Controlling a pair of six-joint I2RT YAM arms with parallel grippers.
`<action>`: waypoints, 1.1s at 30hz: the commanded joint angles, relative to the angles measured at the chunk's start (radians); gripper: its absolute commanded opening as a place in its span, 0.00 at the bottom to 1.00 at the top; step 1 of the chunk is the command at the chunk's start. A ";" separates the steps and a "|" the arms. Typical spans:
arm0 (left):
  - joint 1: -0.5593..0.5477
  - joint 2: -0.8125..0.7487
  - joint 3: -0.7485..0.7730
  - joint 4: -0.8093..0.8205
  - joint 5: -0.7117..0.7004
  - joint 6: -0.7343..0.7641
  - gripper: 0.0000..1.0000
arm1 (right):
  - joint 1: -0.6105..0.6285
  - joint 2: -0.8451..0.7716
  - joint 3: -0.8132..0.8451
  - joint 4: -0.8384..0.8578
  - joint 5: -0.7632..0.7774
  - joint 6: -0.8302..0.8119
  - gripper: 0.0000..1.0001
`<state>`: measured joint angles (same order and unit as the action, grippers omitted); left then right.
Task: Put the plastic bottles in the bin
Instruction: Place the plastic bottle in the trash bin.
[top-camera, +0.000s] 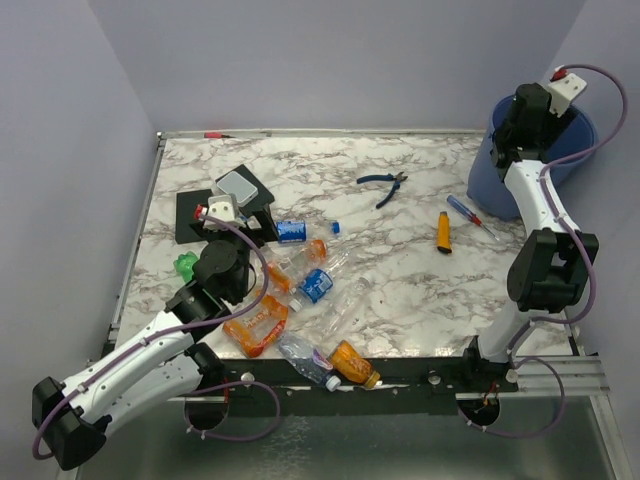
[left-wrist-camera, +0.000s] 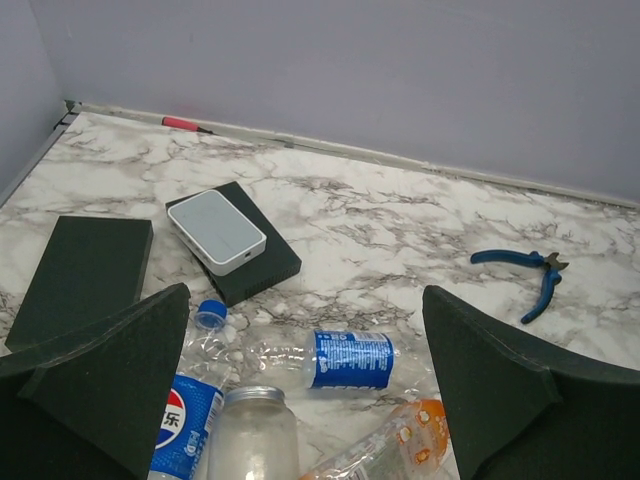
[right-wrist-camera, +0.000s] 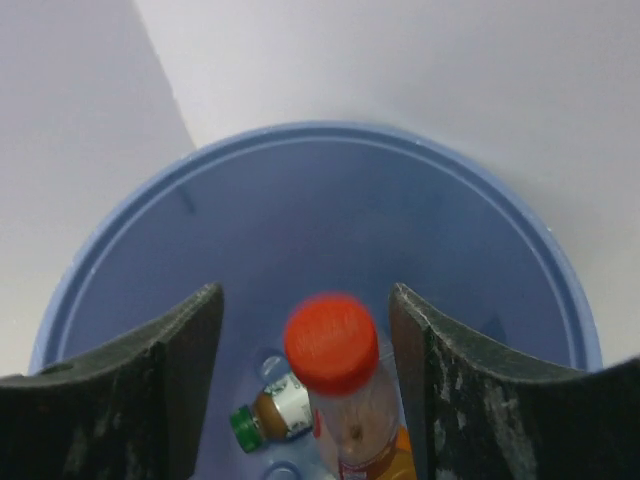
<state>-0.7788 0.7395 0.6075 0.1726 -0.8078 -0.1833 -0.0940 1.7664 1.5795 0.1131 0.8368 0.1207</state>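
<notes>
Several plastic bottles lie in a heap at the near left: a blue-labelled one, orange-tinted ones and a green one. My left gripper hangs open well above the heap, with nothing between its fingers. The blue bin stands at the far right. My right gripper is over its mouth with the jaws apart. A red-capped bottle shows blurred between them, with a gap at the left finger. A green-capped bottle lies on the bin's floor.
Blue pliers lie mid-table. An orange-handled tool and a red-handled screwdriver lie near the bin. A black slab carrying a white device sits beyond the heap, another black slab to its left. Walls close three sides.
</notes>
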 joint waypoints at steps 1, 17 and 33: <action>0.003 0.007 0.006 -0.008 0.023 -0.008 0.99 | -0.011 -0.034 -0.001 -0.078 -0.109 0.086 0.73; 0.002 0.028 0.008 -0.010 0.025 -0.003 0.99 | 0.011 -0.340 0.060 -0.130 -0.485 0.379 1.00; 0.001 0.099 0.040 -0.032 0.031 -0.030 0.99 | 0.479 -0.824 -0.420 -0.210 -1.029 0.484 1.00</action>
<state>-0.7792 0.8185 0.6083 0.1699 -0.8001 -0.1837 0.2989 0.9806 1.3067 -0.0048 -0.0441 0.5877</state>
